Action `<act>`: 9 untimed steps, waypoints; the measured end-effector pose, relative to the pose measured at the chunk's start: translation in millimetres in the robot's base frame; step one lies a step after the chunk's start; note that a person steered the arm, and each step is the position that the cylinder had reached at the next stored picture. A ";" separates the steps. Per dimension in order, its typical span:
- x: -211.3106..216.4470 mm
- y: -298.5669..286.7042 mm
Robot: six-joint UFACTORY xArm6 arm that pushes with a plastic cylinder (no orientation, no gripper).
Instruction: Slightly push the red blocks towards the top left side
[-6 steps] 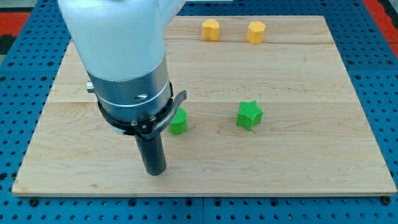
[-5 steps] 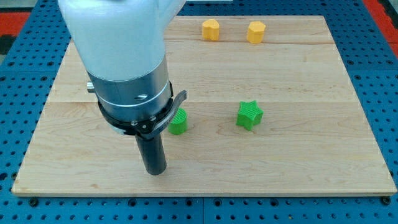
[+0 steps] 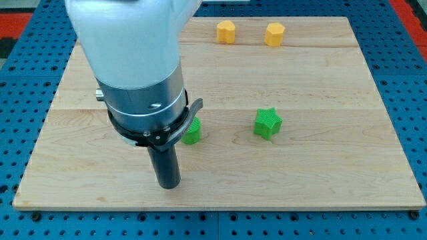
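No red block shows in the camera view; the arm's wide body point(image 3: 137, 73) covers much of the board's left half. My tip point(image 3: 168, 186) rests on the wooden board point(image 3: 320, 167) near the view's bottom, left of centre. A green block point(image 3: 192, 131), partly hidden by the arm's collar, lies just above and right of the tip. A green star block point(image 3: 267, 123) lies further to the view's right.
Two yellow blocks point(image 3: 226, 31) point(image 3: 274, 33) sit near the board's top edge, right of centre. A blue perforated table point(image 3: 413, 100) surrounds the board.
The arm and tip have shifted very slightly to the view's right. The blocks have not moved.
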State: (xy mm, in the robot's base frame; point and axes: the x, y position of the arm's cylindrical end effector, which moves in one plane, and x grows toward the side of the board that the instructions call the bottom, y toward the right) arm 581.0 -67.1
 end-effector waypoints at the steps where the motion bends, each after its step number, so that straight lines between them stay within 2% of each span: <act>1: 1.7 14.0; 5: 4.5 71.0; 6: -28.4 36.6; 7: -41.2 23.3; 8: -53.8 -43.6; 9: -105.6 -43.8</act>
State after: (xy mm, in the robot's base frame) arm 475.4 -110.9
